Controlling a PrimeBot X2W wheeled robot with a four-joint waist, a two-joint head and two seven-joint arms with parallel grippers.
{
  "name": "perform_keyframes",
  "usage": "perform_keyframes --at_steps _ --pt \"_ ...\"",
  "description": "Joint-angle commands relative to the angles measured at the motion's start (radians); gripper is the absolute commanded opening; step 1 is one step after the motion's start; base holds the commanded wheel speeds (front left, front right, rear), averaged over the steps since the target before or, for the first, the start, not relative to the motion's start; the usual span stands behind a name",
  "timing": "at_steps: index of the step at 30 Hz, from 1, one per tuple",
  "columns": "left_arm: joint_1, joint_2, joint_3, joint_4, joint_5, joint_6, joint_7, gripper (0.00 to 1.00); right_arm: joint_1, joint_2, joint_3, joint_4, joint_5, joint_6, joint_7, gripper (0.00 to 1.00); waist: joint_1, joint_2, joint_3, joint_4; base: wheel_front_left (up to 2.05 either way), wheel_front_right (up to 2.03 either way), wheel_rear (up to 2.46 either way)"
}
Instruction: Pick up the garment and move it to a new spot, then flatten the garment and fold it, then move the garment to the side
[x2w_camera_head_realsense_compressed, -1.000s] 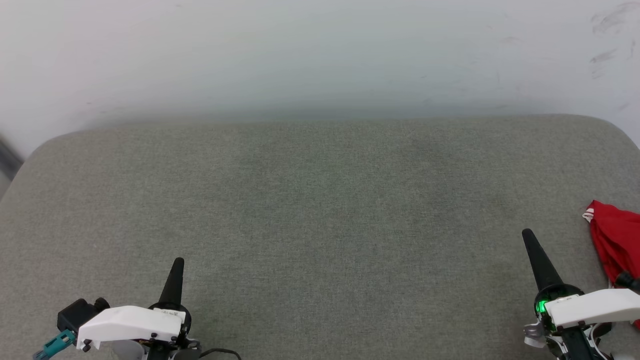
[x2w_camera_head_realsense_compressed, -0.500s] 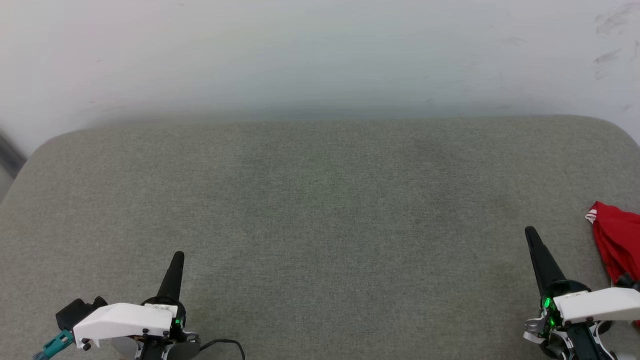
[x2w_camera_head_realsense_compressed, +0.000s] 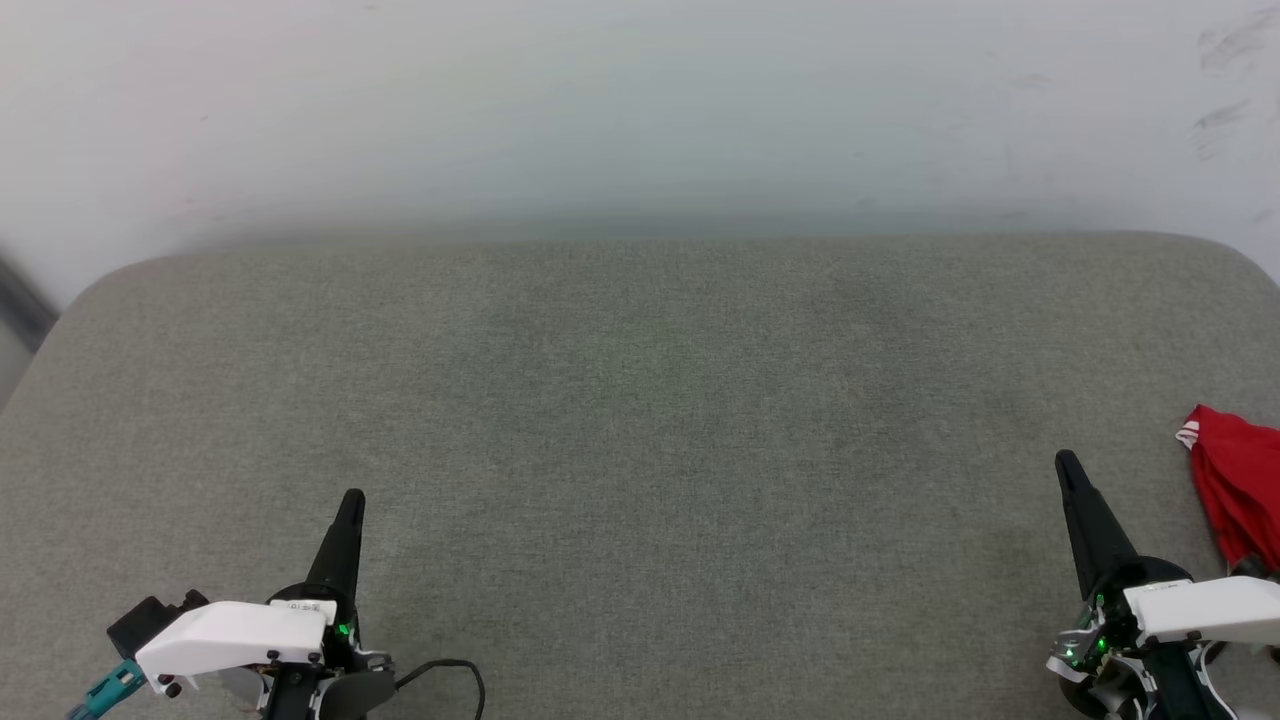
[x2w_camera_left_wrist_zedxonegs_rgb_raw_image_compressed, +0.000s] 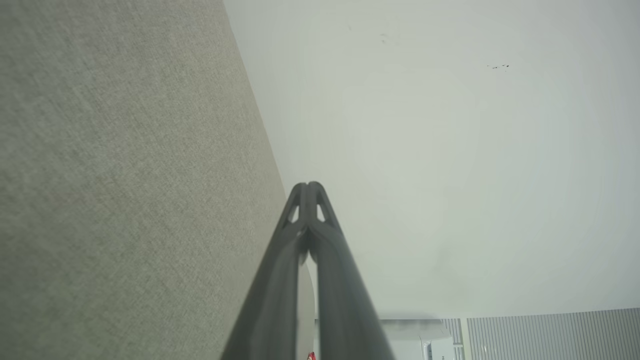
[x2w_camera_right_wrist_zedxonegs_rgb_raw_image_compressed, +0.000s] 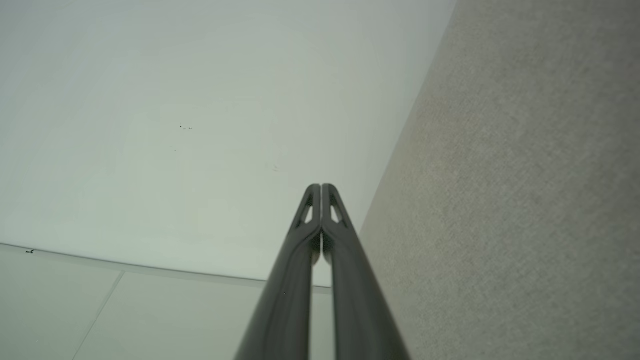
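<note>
Found the garment (x2w_camera_head_realsense_compressed: 1238, 480) bunched in a red heap on the cushion (x2w_camera_head_realsense_compressed: 640, 400), hard against the right edge of the head view and cut off by it, with a bit of white-and-red striped trim at its upper left corner. Placed the right gripper (x2w_camera_head_realsense_compressed: 1068, 466) just left of that heap, at the lower right, its tip clear of the cloth; could not judge contact between the white wrist housing below and the garment's lower end. Saw that gripper clenched on nothing. In the right wrist view, caught both fingers (x2w_camera_right_wrist_zedxonegs_rgb_raw_image_compressed: 350, 295) pressed together at the tips, with only a thin slit lower down, set against the pale wall (x2w_camera_head_realsense_compressed: 640, 110), with the cushion to their right. Noted green lights lit at the right wrist. Found the left gripper (x2w_camera_head_realsense_compressed: 350, 503) at the lower left, well apart from the garment, likewise closed tight and empty, showing as a single dark spike over bare grey fabric. In the left wrist view, found its fingers (x2w_camera_left_wrist_zedxonegs_rgb_raw_image_compressed: 280, 285) meeting at the tips against the wall, with the cushion to their left and a ribbed grey panel (x2w_camera_left_wrist_zedxonegs_rgb_raw_image_compressed: 550, 335) at the bottom right. Noted a black cable (x2w_camera_head_realsense_compressed: 455, 672) looping out beside the left wrist and a teal plug (x2w_camera_head_realsense_compressed: 105, 688) at the bottom left corner.
</note>
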Motion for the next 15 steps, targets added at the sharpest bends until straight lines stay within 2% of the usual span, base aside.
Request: perform_keyframes --at_steps 1,15 --pt "-0.015 -0.005 0.006 0.000 -0.015 -0.007 0.005 0.00 -0.019 0.004 -0.002 0.003 0.020 0.000 0.003 0.00 0.0000 0.0000 0.000 0.000 0.00 0.00 0.00" --pt "-0.027 -0.018 0.031 0.006 -0.099 -0.030 0.033 0.00 -0.026 0.006 -0.009 0.026 0.122 0.000 0.006 0.00 0.0000 0.0000 0.001 0.007 0.00 0.00 0.00"
